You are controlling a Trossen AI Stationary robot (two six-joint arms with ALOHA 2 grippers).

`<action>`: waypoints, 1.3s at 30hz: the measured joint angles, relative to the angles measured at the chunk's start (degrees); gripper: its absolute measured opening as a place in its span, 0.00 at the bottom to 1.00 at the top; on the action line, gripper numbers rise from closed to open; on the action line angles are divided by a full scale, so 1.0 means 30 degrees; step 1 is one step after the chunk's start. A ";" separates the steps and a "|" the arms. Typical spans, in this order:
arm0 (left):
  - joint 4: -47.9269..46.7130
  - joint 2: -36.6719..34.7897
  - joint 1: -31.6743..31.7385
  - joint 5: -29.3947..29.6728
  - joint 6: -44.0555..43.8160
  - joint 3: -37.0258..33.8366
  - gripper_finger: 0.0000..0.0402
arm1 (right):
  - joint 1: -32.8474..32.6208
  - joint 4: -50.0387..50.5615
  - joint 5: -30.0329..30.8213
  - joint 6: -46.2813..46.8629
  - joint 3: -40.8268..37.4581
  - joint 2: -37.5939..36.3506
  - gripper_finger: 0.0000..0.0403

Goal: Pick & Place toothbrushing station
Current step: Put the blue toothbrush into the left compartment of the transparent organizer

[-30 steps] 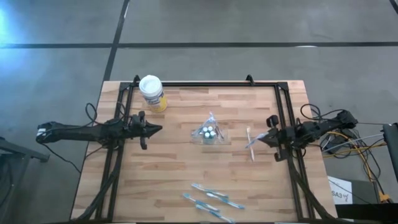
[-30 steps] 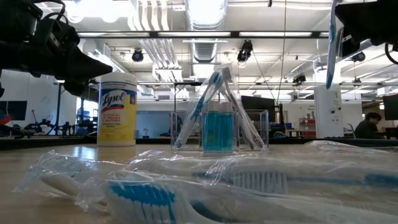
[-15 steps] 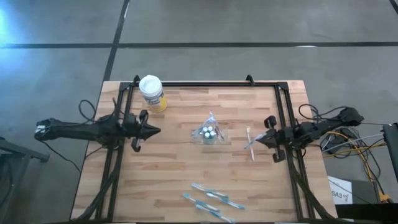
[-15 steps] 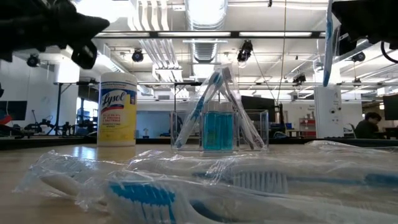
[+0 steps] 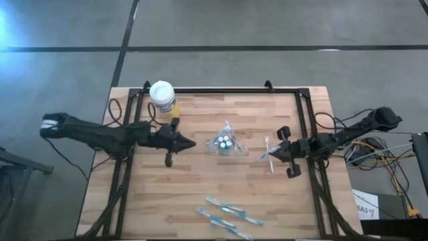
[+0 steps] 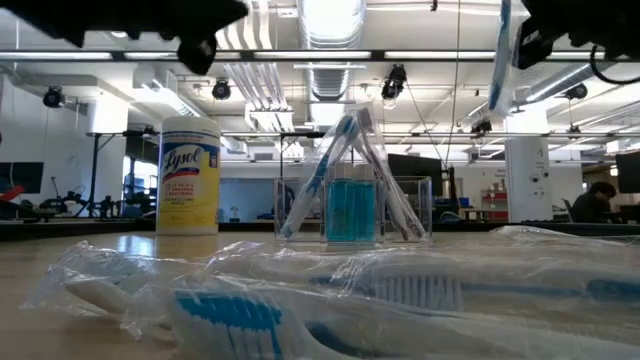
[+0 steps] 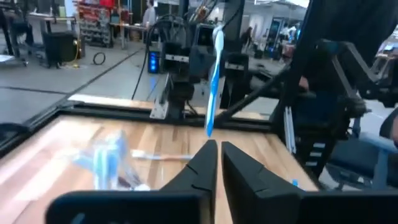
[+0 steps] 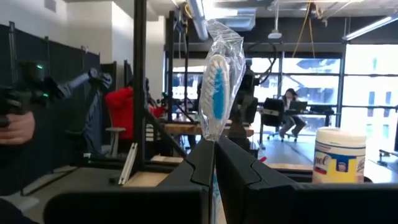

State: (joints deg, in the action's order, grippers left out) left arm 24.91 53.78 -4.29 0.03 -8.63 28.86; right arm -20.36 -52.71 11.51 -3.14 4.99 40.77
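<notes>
Left gripper (image 5: 189, 142) out over the worktop's left-centre, just short of the holder (image 5: 225, 142); fingers drawn almost together with a thin slit between, nothing in them. From the left wrist view, those fingers (image 7: 202, 163) aimed across the worktop at the brush (image 7: 213, 81) hanging on the far side.

Canister (image 5: 163, 99) upright near the back-left corner, behind the left arm; label partly readable in the low view, base in full view there.

Holder at the worktop's centre: clear, with brushes leaning tent-wise over white round tops; contents too small to count from above, blurred into a blue block in the low view (image 6: 350, 195).

Loose wrapped brushes (image 5: 227, 215) along the front edge, centre-right; in the low view they fill the foreground (image 6: 300, 295), heads smeared by wrapper glare, number unclear.

Right gripper (image 5: 273, 154) over the right-centre of the worktop, right of the holder and apart from it, clenched on a wrapped brush; bristle head (image 8: 216, 84) up above the fingertips, handle hidden below the fingers.

Worktop (image 5: 200, 181) of pale wood strips inside a black frame. Beyond: grey floor, workshop with ceiling lights, benches, a seated person (image 8: 288, 102) far off.
</notes>
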 joint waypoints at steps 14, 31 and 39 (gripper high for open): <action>-0.0292 0.7161 -0.0914 -0.0182 0.1315 0.5501 0.39 | 0.0000 0.0067 0.0138 -0.0549 0.5458 0.7998 0.02; 0.0465 1.1109 -0.1045 -0.1406 0.0506 0.8025 0.56 | 0.0015 0.0015 0.1836 -0.1333 0.8422 1.2050 0.02; 0.1558 1.1860 -0.1038 -0.1195 0.0470 0.8379 0.57 | 0.0061 0.0024 0.2259 -0.1490 0.8816 1.2380 0.02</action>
State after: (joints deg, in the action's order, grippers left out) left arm 29.58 89.36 -7.40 -3.55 -7.22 54.00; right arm -20.18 -52.64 18.28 -7.61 31.44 77.91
